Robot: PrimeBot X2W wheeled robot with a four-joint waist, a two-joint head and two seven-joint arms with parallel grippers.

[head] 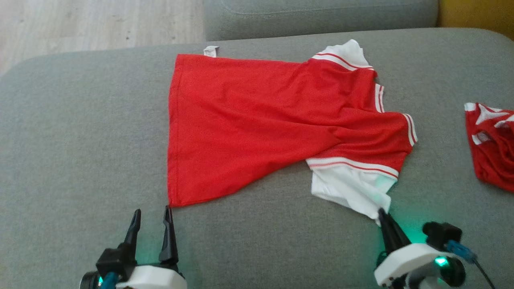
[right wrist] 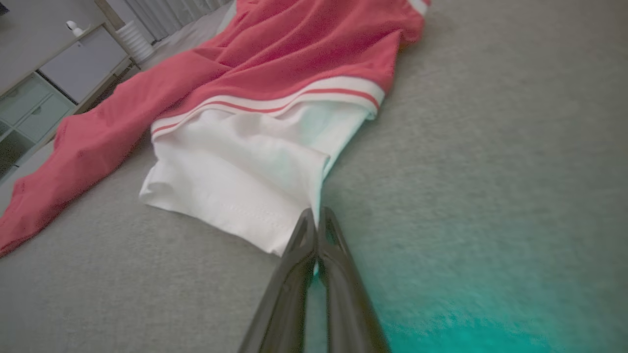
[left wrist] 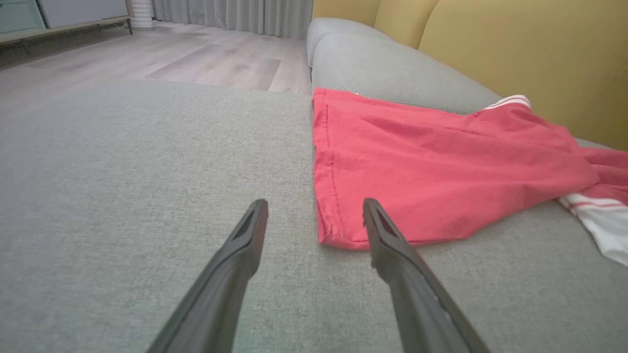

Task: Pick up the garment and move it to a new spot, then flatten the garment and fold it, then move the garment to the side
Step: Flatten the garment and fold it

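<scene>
Pinches the near corner of the white sleeve (right wrist: pixel 235 186) with the right tool (right wrist: pixel 314 218), both fingers pressed together on a sliver of pale cloth. Looks like a deliberate edge grip: offers a corner to pull outward, to draw the bunched sleeve and creased shoulder flat. Appears in the head view as the same right tool (head: pixel 381 213) at the sleeve's tip, low on the right.

Holds the left tool (head: pixel 152 211) spread wide and empty, pointing at the lower hem corner (head: pixel 176 200) of the garment (head: pixel 257 120), just beside it. Probably poised to take that corner, so hem and sleeve can be pulled in opposite directions. In the left wrist view, shows that hem corner (left wrist: pixel 338 238) right against one finger of the left tool (left wrist: pixel 315 203); cannot tell whether touching.

Finds the garment lying on the grey sofa cushion (head: pixel 80 140), red body mostly spread, hem toward the robot's left, collar and sleeves toward its right, creases running across the middle, not yet folded. Reads as the flattening step.

Leaves a second red-and-white garment (head: pixel 492 144) crumpled well apart, at the cushion's right edge.

As for containers: just a cabinet (right wrist: pixel 39 113) beyond the cushion, with compartments too dim to tell the contents.
</scene>
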